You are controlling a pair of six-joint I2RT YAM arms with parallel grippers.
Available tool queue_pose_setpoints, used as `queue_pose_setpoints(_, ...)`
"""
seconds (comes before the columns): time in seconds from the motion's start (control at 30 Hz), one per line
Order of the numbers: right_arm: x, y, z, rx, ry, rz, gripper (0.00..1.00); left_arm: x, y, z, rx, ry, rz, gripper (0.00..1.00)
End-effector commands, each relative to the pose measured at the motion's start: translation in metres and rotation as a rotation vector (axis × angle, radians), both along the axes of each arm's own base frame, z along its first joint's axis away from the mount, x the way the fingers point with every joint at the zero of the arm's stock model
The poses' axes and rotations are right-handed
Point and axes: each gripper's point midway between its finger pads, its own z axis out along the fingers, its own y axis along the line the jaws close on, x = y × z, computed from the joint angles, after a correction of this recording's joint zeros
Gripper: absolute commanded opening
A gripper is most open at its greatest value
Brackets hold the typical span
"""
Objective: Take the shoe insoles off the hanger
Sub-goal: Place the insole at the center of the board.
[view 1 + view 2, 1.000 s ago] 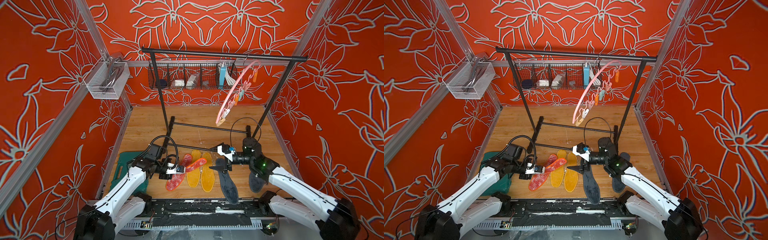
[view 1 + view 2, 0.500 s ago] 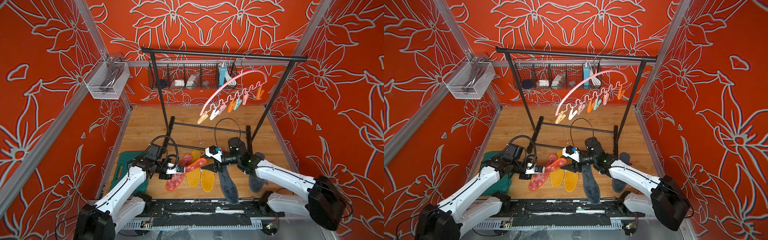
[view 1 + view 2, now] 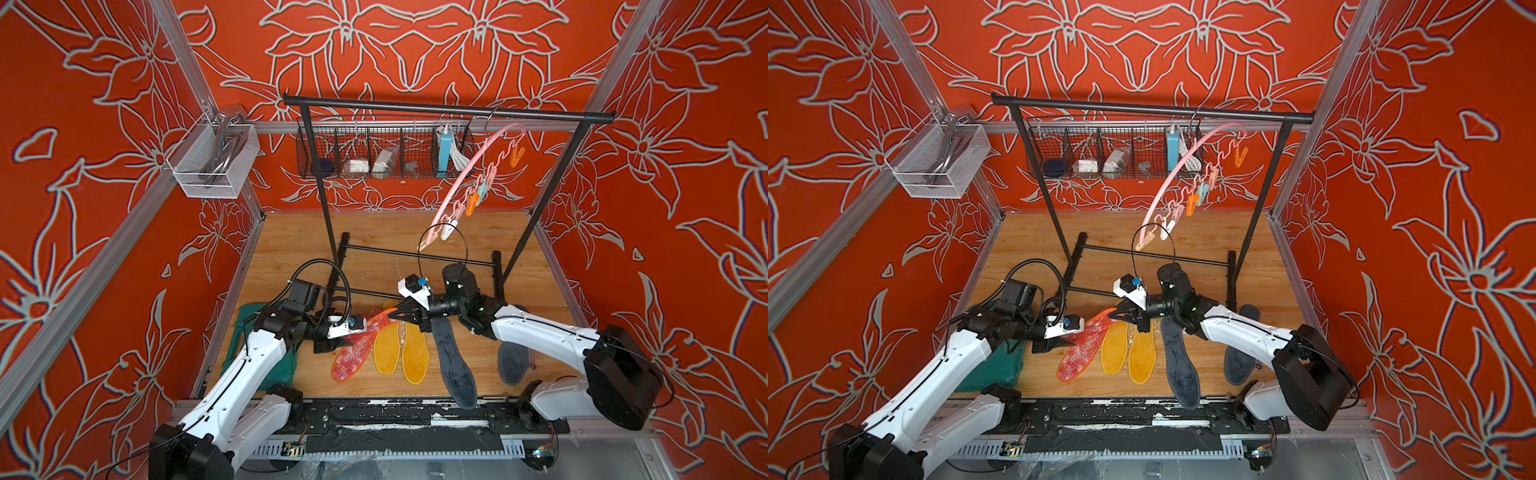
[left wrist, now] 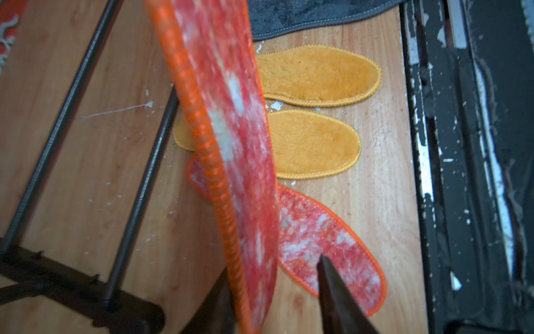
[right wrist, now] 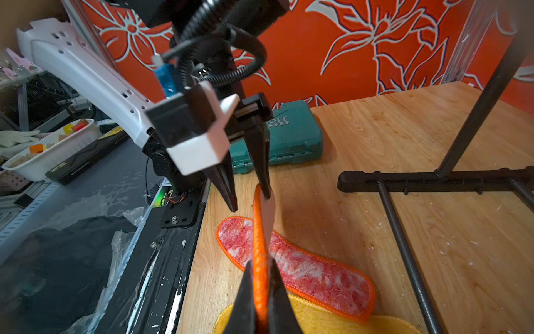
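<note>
A red-pink insole [image 3: 374,322] [image 5: 260,245] with orange edging hangs edge-up above the table between both grippers. My right gripper [image 5: 260,261] [image 3: 392,316] is shut on one end of it. At the other end my left gripper [image 4: 273,264] [image 5: 250,199] stands open, and the insole leans against one finger. The second red insole [image 3: 347,365], two yellow insoles [image 3: 386,353] [image 3: 413,357] and two dark grey insoles [image 3: 455,365] [image 3: 513,361] lie on the wood. The pink hanger [image 3: 473,174] [image 3: 1179,174] hangs on the rack's top rail with nothing in its clothespins.
The black rack [image 3: 449,110] stands mid-table, its foot bars [image 4: 138,188] close beside the insoles. A green case [image 3: 245,332] lies under the left arm. A wire basket [image 3: 382,153] hangs on the back wall and a white mesh basket [image 3: 212,162] on the left rail.
My right gripper moved left and shut on the raised red insole's free end. My left gripper opened. The hanger swung out to the left and back to the right.
</note>
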Motion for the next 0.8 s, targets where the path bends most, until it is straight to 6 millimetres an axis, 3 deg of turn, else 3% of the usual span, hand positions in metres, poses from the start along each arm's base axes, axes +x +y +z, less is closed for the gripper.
queue_pose_setpoints(0.0,0.005,0.018,0.023,0.087,0.020,0.019,0.00,-0.024,0.007,0.020,-0.017,0.105,0.059,0.54)
queue_pose_setpoints(0.1,0.007,0.033,0.021,0.105,0.056,0.036,0.00,-0.031,0.012,0.046,-0.047,0.123,0.122,0.63)
queue_pose_setpoints(0.13,0.007,0.038,0.021,0.110,0.065,0.043,0.00,-0.031,0.013,0.053,-0.057,0.123,0.144,0.79)
queue_pose_setpoints(0.17,0.009,0.044,0.020,0.115,0.077,0.046,0.00,-0.032,0.015,0.061,-0.074,0.125,0.167,0.83)
queue_pose_setpoints(0.27,0.008,0.062,0.013,0.110,0.115,0.067,0.00,-0.030,0.016,0.083,-0.129,0.110,0.224,0.84)
queue_pose_setpoints(0.43,0.013,0.088,-0.010,0.054,0.160,0.062,0.00,0.000,0.027,0.103,-0.194,0.047,0.379,0.86)
queue_pose_setpoints(0.77,0.025,0.119,-0.076,-0.100,0.214,0.018,0.00,0.053,0.058,0.107,-0.316,-0.012,0.642,0.94)
